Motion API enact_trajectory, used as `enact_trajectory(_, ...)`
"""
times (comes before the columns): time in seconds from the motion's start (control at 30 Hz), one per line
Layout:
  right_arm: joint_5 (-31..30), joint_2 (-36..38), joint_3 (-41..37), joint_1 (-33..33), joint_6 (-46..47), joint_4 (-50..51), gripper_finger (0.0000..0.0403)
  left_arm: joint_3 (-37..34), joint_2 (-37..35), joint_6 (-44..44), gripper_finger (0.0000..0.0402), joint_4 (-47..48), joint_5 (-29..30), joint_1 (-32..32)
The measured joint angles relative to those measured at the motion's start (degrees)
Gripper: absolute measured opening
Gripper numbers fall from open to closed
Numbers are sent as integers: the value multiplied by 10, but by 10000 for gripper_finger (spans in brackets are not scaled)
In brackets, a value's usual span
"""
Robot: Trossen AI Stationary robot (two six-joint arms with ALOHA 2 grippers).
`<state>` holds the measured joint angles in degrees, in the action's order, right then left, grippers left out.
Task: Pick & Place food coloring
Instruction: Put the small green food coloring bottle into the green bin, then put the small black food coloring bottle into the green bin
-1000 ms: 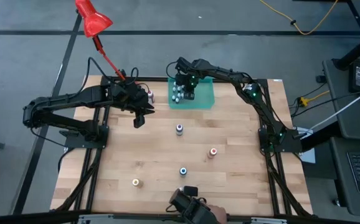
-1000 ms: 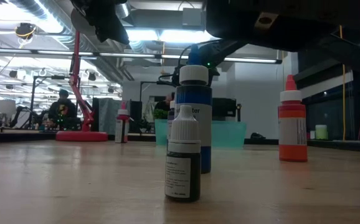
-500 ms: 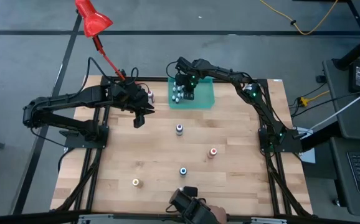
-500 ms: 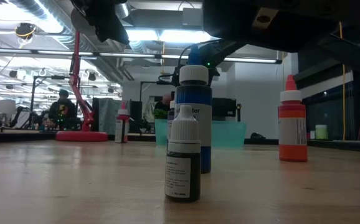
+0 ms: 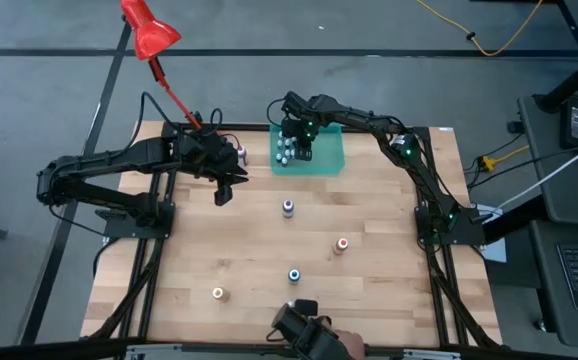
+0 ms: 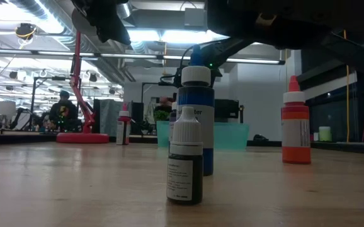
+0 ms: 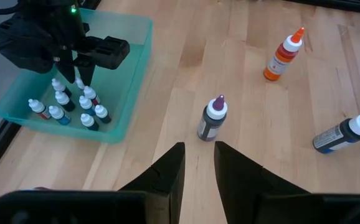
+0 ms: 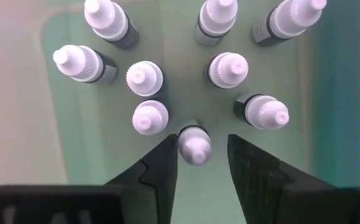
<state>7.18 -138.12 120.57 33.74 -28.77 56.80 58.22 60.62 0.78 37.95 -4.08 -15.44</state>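
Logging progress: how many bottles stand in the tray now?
9 bottles, all upright in the tray: eight clustered together, the ninth between the open fingers of the right claw. More may be hidden outside the wrist view. Left claw waits over the table.

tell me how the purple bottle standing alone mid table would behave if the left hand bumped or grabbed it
The purple bottle stands tall on a narrow base, so a sideways bump would likely tip it. Its round body suggests it would then roll on the table. It looks like small, light plastic, probably easy to lift; the left hand seems open and apart from it.
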Motion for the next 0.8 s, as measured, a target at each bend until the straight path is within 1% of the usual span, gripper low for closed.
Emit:
enact_trajectory(0.1, 0, 0, 1, 0, 0, 3, 146, 0, 0, 0, 82, 0, 0, 0)
enact_trajectory(0.23, 0, 1, 24, 0, 1, 30, 147, 0, 0, 0, 82, 0, 0, 0)
enact_trajectory(0.43, -1, 1, 86, 0, 42, 102, 147, 0, 0, 0, 82, 0, 0, 0)
enact_trajectory(0.6, -1, 5, 145, -3, 42, 171, 147, 0, 0, 0, 82, 0, 0, 0)
enact_trajectory(0.7, 2, 40, 124, -7, 33, 177, 147, 0, 0, 0, 82, 0, -4, 0)
enact_trajectory(0.8, 2, 71, 123, -15, 41, 194, 147, 0, 0, 0, 82, 0, -11, 0)
